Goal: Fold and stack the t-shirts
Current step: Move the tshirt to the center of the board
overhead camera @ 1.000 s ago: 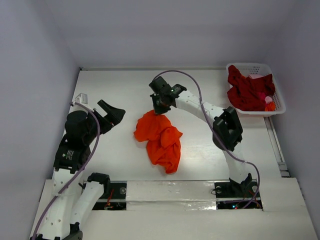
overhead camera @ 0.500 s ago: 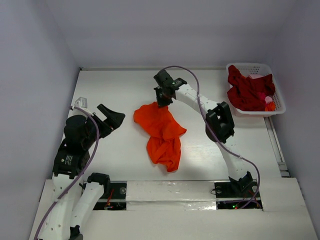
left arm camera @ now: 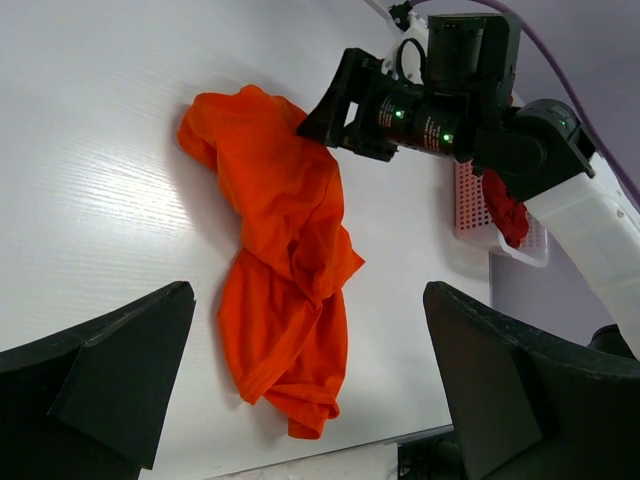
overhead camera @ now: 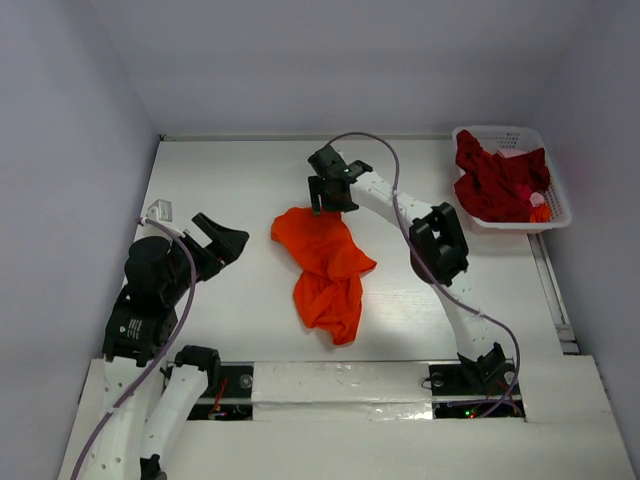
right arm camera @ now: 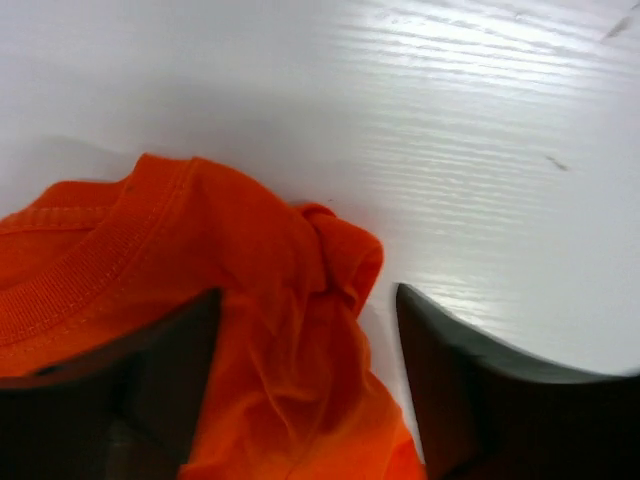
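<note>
Progress was nil: the orange shirt lay crumpled in the middle of the table, and the red shirt sat bunched in the basket at the far right, so spreading, folding and stacking were all left to do. Over the orange shirt's far edge (the collar end) hung the right gripper, jaws moderately parted, cloth lying between them unpinched. The left gripper hovered wide apart, holding nothing.
</note>
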`<control>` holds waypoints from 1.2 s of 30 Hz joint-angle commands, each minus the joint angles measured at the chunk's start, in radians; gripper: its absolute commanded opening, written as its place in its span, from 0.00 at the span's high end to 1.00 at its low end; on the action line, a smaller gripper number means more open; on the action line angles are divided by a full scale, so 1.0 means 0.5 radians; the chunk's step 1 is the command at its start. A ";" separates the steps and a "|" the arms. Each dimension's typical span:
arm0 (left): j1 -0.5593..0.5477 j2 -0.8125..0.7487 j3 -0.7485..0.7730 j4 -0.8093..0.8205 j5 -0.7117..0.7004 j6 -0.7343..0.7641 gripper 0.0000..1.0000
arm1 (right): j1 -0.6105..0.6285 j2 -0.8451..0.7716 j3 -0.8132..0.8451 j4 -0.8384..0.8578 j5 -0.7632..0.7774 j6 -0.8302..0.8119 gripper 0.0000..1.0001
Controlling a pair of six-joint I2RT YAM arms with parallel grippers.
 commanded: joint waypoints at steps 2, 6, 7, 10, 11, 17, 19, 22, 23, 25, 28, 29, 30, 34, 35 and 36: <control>-0.008 -0.042 -0.011 0.005 0.010 0.030 0.01 | -0.005 -0.238 0.051 0.096 0.219 0.002 0.05; -0.008 -0.051 -0.076 0.026 0.007 0.030 0.01 | -0.005 -0.446 -0.016 0.130 0.256 -0.001 0.01; -0.008 -0.051 -0.094 0.035 0.010 0.030 0.01 | -0.005 -0.495 -0.029 0.127 0.259 0.012 0.02; -0.008 -0.051 -0.128 0.051 0.007 0.030 0.01 | -0.005 -0.694 -0.176 0.112 0.234 0.085 0.10; -0.008 -0.051 -0.113 0.045 0.010 0.036 0.01 | -0.005 -0.816 -0.252 0.118 0.250 0.122 0.15; -0.008 -0.042 -0.015 0.008 -0.009 0.066 0.01 | -0.023 -1.308 -1.175 0.427 0.321 0.484 0.29; -0.008 -0.030 -0.008 0.005 0.004 0.066 0.01 | -0.023 -1.409 -1.396 0.556 0.232 0.600 0.31; -0.008 -0.030 -0.005 0.002 0.013 0.066 0.01 | -0.023 -1.419 -1.532 0.697 0.115 0.741 0.33; -0.008 -0.033 -0.002 -0.001 0.013 0.066 0.01 | -0.023 -1.410 -1.596 0.725 0.036 0.778 0.34; -0.008 -0.039 0.016 -0.014 0.016 0.073 0.01 | -0.023 -1.419 -1.682 0.887 -0.093 0.910 0.35; -0.008 -0.042 0.038 -0.047 0.007 0.085 0.01 | -0.051 -1.449 -1.881 1.145 -0.204 1.142 0.34; -0.008 -0.045 0.056 -0.069 0.004 0.097 0.01 | -0.051 -1.492 -1.955 1.231 -0.308 1.214 0.32; -0.008 -0.045 0.062 -0.081 0.001 0.106 0.01 | -0.075 -1.514 -2.104 1.405 -0.351 1.287 0.32; -0.008 -0.054 0.084 -0.109 -0.027 0.125 0.01 | -0.075 -1.658 -2.369 1.661 -0.361 1.594 0.31; -0.008 -0.051 0.081 -0.112 -0.027 0.125 0.01 | -0.075 -1.689 -2.400 1.670 -0.361 1.622 0.32; -0.008 -0.057 0.072 -0.106 -0.021 0.125 0.01 | -0.075 -1.753 -2.458 1.679 -0.339 1.662 0.32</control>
